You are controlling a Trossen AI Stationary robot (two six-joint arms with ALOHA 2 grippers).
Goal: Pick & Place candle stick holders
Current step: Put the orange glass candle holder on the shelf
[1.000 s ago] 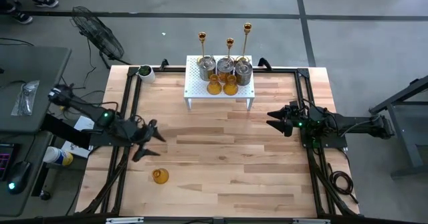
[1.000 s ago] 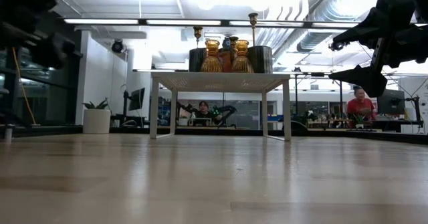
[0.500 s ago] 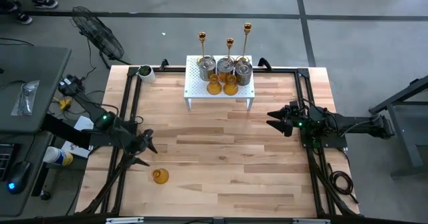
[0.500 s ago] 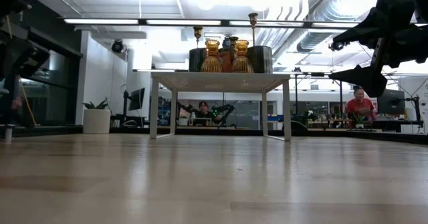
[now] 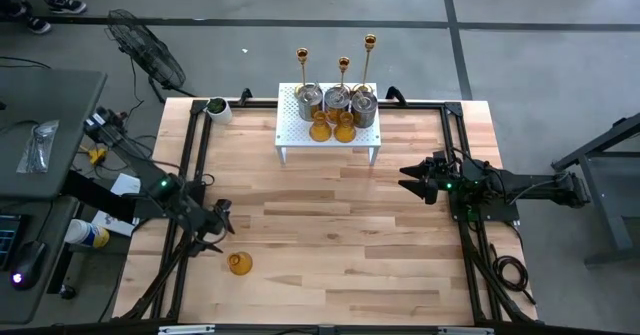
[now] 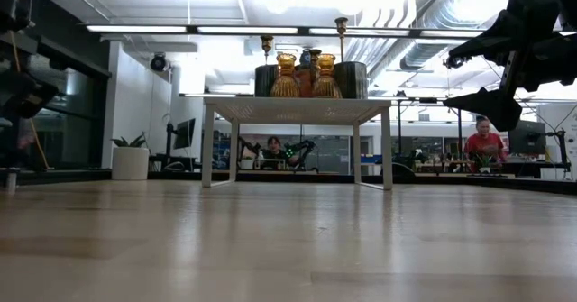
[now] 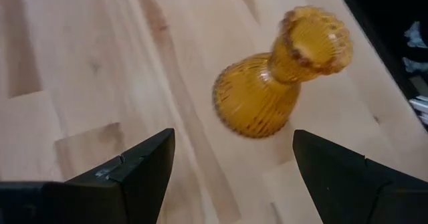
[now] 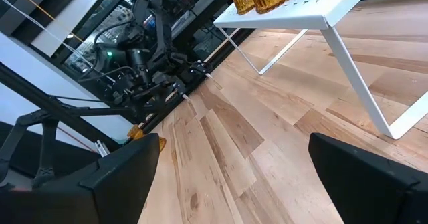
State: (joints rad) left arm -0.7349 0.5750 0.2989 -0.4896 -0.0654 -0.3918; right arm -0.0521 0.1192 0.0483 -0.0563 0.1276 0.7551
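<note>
One amber glass holder (image 5: 240, 263) stands alone on its wide base on the table near the left front; the left wrist view shows it (image 7: 281, 80) just beyond my open fingers. My left gripper (image 5: 218, 233) is open and empty, slightly above and left of it. On the white rack (image 5: 328, 140) at the far middle stand three gold sticks (image 5: 343, 70), three silver cups (image 5: 336, 100) and two amber holders (image 5: 332, 128). My right gripper (image 5: 407, 178) is open and empty at the table's right.
A white cup with dark contents (image 5: 217, 107) stands at the far left corner. Black frame rails (image 5: 196, 175) run along the table's left and right sides. Bare wood lies between the rack and the front edge. People sit in the room beyond the table (image 6: 487, 144).
My left gripper has drawn back toward the table's left and near edges and come down toward the lone amber holder, staying open. The holder has not moved. My right arm has kept still.
</note>
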